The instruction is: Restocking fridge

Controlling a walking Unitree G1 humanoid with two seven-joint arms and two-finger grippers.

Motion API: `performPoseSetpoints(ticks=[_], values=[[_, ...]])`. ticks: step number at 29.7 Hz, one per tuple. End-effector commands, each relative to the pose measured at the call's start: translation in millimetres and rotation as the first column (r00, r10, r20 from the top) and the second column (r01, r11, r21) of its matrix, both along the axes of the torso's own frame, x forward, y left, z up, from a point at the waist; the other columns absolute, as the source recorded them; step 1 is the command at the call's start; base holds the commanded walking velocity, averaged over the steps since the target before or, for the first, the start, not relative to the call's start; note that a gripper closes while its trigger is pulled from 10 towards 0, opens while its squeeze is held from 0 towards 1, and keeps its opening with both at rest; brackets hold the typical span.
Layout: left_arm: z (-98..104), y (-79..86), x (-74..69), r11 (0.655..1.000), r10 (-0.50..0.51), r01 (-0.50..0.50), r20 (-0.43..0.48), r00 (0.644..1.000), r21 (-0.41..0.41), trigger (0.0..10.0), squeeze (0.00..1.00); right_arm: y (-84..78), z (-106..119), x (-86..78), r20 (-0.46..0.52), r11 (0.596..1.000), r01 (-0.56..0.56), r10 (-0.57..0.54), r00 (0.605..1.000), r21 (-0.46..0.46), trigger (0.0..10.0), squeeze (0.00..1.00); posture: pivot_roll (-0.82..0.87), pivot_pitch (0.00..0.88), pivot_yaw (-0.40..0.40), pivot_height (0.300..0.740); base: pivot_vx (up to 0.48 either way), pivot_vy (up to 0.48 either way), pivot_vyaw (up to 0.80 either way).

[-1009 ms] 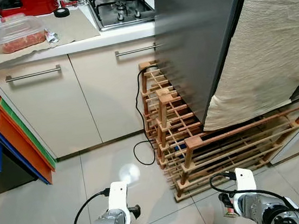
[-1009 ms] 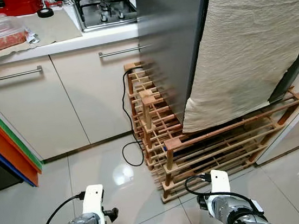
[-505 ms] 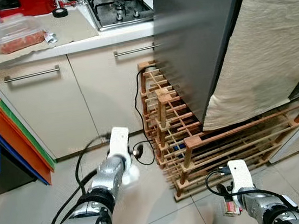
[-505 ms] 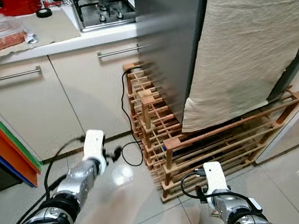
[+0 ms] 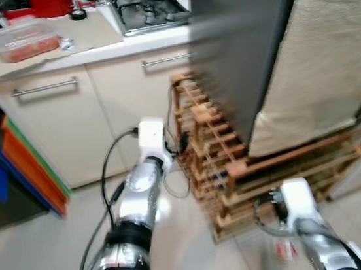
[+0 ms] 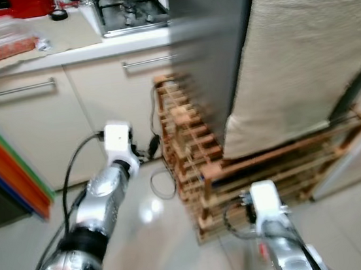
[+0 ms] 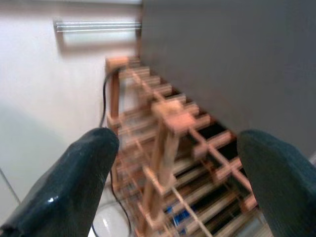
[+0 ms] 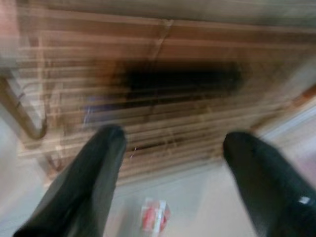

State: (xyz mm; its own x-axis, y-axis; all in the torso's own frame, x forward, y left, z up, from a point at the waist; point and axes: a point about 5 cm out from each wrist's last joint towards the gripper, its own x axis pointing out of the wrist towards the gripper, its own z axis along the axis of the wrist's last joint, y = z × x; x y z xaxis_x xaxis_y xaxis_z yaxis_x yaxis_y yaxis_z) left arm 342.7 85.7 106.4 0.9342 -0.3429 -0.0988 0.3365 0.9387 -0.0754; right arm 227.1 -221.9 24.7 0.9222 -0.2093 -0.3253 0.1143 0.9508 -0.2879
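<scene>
The grey fridge [image 5: 241, 42] stands shut ahead on the right, with a beige cloth [image 5: 316, 59] draped over its front. My left gripper [image 7: 177, 163] is open and empty, held out at the corner of a wooden slatted rack [image 5: 237, 167] at the fridge's foot; its arm [image 5: 141, 192] reaches forward. My right gripper [image 8: 173, 163] is open too, low over the floor in front of the rack. A small red and white item [image 8: 154, 220] lies on the tile below it. The views are blurred.
Kitchen cabinets [image 5: 55, 130] with bar handles run along the left, topped by a counter with a clear box of red food [image 5: 24, 45] and a gas hob [image 5: 152, 10]. A black cable [image 5: 174, 188] loops on the floor by the rack. Blue and orange bins [image 5: 19, 161] stand at far left.
My left arm rose from low by the floor and reached forward to the rack's corner. The right arm lifted slightly. The picture has become blurred as the camera shifted.
</scene>
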Motion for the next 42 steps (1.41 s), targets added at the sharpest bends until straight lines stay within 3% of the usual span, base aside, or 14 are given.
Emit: performPoseSetpoints(ticks=[1, 6, 10, 14, 21, 24, 27, 28, 31, 36, 37, 38, 40, 42], values=[[13, -4.7, 1.2, 1.000, -0.025, 0.025, 0.029, 0.999, -0.016, 10.0, 0.00, -0.4, 32, 8.7, 0.106, 0.999, 0.003, 0.001, 0.994, -0.044, 10.0, 0.00, 0.02, 0.000, -0.008, 0.740, 0.000, 0.000, 0.00], [23, -8.6, -4.4, 0.998, -0.054, 0.055, 0.043, 0.998, -0.030, 10.0, 0.00, 2.9, 57, 3.0, 0.229, 0.997, 0.022, -0.005, 0.973, -0.072, 10.0, 0.00, 0.01, 0.000, -0.001, 0.740, 0.000, 0.000, 0.00], [26, -9.0, -10.3, 0.997, -0.075, 0.076, 0.049, 0.996, -0.018, 10.0, 0.00, 5.4, 76, -5.6, 0.243, 0.997, 0.037, -0.019, 0.970, -0.070, 10.0, 0.00, 0.00, 0.000, 0.005, 0.740, 0.000, 0.000, 0.00], [39, 8.1, -21.6, 0.995, -0.093, 0.090, 0.094, 0.991, 0.038, 10.0, 0.00, 5.6, 91, -18.5, 0.242, 0.997, 0.031, -0.012, 0.970, -0.074, 10.0, 0.00, 0.00, 0.000, 0.004, 0.740, 0.000, 0.000, 0.00], [43, 28.7, -35.3, 0.998, -0.057, 0.056, 0.106, 0.993, 0.015, 10.0, 0.00, 4.5, 87, -16.0, 0.228, 0.998, 0.063, -0.054, 0.972, -0.031, 10.0, 0.00, 0.01, 0.000, 0.007, 0.740, 0.000, 0.000, 0.00], [33, 42.7, -56.2, 0.999, 0.004, -0.010, 0.114, 0.993, 0.052, 10.0, 0.00, 3.3, 95, -12.1, 0.254, 0.996, 0.087, -0.077, 0.964, -0.026, 10.0, 0.00, 0.01, 0.000, 0.010, 0.740, 0.000, 0.000, 0.00], [32, 48.1, -64.9, 0.997, 0.012, -0.022, 0.136, 0.991, 0.076, 10.0, 0.00, 3.4, 100, -10.6, 0.275, 0.995, 0.095, -0.087, 0.958, -0.017, 10.0, 0.00, 0.02, 0.000, 0.009, 0.740, 0.000, 0.000, 0.00], [28, 52.8, -73.5, 0.988, -0.005, -0.021, 0.166, 0.986, 0.153, 10.0, 0.00, 4.7, 106, -8.5, 0.306, 0.996, 0.087, -0.080, 0.949, -0.009, 10.0, 0.00, 0.02, 0.000, 0.004, 0.740, 0.000, 0.000, 0.00], [16, 55.7, -80.7, 0.972, -0.049, 0.008, 0.169, 0.984, 0.236, 10.0, 0.00, 7.1, 112, -3.9, 0.353, 0.997, 0.065, -0.074, 0.933, 0.037, 10.0, 0.00, 0.02, 0.000, -0.003, 0.740, 0.000, 0.000, 0.00], [13, 54.3, -59.7, 0.983, 0.174, -0.178, 0.072, 0.982, 0.053, 10.0, 0.00, 7.9, 101, 7.8, 0.359, 0.972, 0.079, -0.157, 0.920, 0.222, 10.0, 0.00, 0.02, 0.000, -0.006, 0.740, 0.000, 0.000, 0.00], [13, 54.3, -59.7, 0.983, 0.174, -0.178, 0.072, 0.982, 0.053, 10.0, 0.00, 7.9, 101, 7.8, 0.359, 0.972, 0.079, -0.157, 0.920, 0.222, 10.0, 0.00, 0.02, 0.000, -0.006, 0.740, 0.000, 0.000, 0.00], [12, 51.0, -46.4, 0.971, 0.238, -0.238, -0.007, 0.971, -0.021, 10.0, 0.00, 7.0, 94, 11.9, 0.332, 0.954, 0.103, -0.198, 0.922, 0.282, 10.0, 0.00, 0.02, 0.000, -0.002, 0.740, 0.000, 0.000, 0.00], [11, 48.9, -40.0, 0.964, 0.257, -0.260, -0.049, 0.965, -0.061, 10.0, 0.00, 7.6, 91, 13.9, 0.315, 0.942, 0.111, -0.215, 0.924, 0.318, 10.0, 0.00, 0.02, 0.000, -0.002, 0.740, 0.000, 0.000, 0.00], [15, 44.7, -37.1, 0.971, 0.233, -0.234, -0.022, 0.972, -0.039, 10.0, 0.00, 10.8, 91, 15.9, 0.320, 0.946, 0.088, -0.192, 0.928, 0.312, 10.0, 0.00, 0.02, 0.000, 0.004, 0.740, 0.000, 0.000, 0.00]])
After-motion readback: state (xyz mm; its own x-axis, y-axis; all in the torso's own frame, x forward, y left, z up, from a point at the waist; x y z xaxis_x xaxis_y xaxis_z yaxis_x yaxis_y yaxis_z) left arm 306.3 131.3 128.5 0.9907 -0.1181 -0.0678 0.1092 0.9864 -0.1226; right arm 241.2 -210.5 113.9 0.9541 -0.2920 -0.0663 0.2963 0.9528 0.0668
